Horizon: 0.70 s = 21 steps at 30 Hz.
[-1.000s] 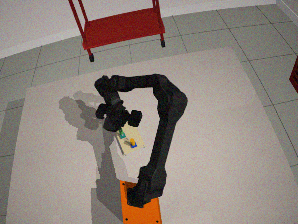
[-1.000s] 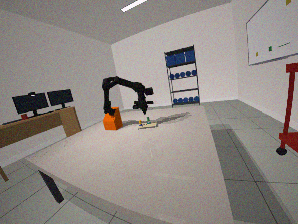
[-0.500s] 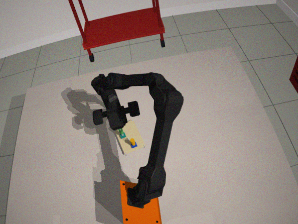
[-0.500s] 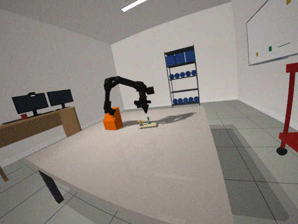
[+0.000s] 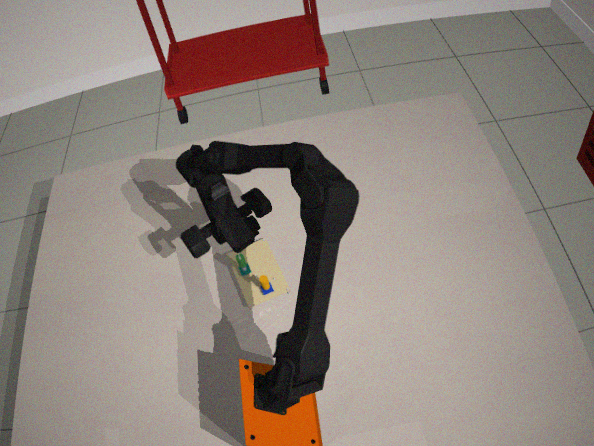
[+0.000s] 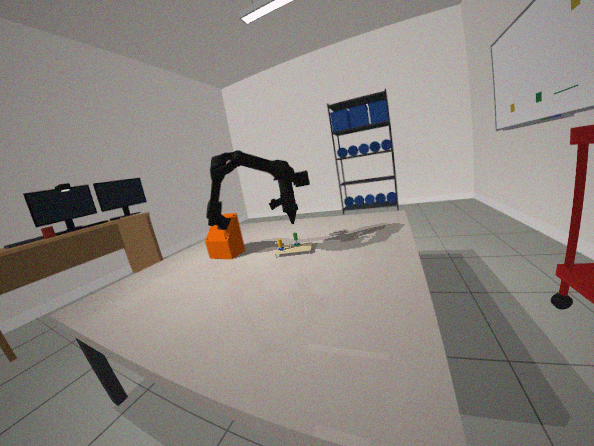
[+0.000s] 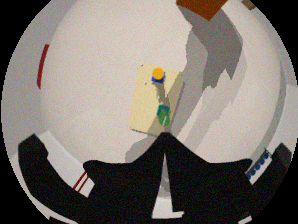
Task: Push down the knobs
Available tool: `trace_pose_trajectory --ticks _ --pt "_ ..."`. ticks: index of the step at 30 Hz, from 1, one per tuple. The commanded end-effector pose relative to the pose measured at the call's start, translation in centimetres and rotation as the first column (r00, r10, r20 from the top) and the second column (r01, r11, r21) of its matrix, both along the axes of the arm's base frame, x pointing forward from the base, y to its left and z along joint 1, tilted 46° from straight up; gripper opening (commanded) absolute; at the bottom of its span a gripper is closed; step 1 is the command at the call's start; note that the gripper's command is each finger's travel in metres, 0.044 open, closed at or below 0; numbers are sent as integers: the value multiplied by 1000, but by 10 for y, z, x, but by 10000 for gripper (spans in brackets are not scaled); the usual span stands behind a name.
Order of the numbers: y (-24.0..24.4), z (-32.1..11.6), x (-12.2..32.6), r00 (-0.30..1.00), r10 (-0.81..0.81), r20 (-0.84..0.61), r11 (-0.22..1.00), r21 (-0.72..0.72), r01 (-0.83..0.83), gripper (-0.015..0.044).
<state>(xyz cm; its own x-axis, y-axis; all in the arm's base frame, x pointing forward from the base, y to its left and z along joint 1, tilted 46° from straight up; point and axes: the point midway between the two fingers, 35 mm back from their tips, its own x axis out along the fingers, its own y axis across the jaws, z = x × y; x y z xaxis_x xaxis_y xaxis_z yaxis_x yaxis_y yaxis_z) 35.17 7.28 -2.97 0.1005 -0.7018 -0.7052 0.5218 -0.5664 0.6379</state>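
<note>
The pale yellow circuit board [image 5: 269,260] [image 6: 295,251] [image 7: 142,105] stands on short legs. A green knob [image 5: 241,260] [image 6: 295,236] [image 7: 164,118] stands upright over a teal potentiometer [image 5: 245,271] [image 6: 297,245] [image 7: 163,108], with a small gap below it in the exterior view. An orange-yellow knob [image 5: 264,281] [image 6: 280,243] [image 7: 158,73] stands over a blue potentiometer [image 5: 268,289] [image 6: 281,248] and looks lower; whether it touches is too small to tell. My gripper [image 6: 294,222] [image 7: 164,135] is shut and empty, pointing down above the green knob's end of the board, touching nothing.
The arm's orange base block [image 5: 280,425] [image 6: 225,245] stands on the table beyond the orange-yellow knob's end of the board. The arm arches over beside the board. A red cart [image 5: 245,55] and a shelf rack [image 6: 367,180] stand off the table.
</note>
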Motion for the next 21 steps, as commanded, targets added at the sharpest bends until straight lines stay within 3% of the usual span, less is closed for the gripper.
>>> trace_pose_trajectory --ticks 1,11,21 --pt "2 -1 0 1000 13 -14 1000 3 -13 0" --pt "2 -1 0 954 -217 206 976 57 210 0" --pt "1 -2 0 795 -446 410 894 166 416 0"
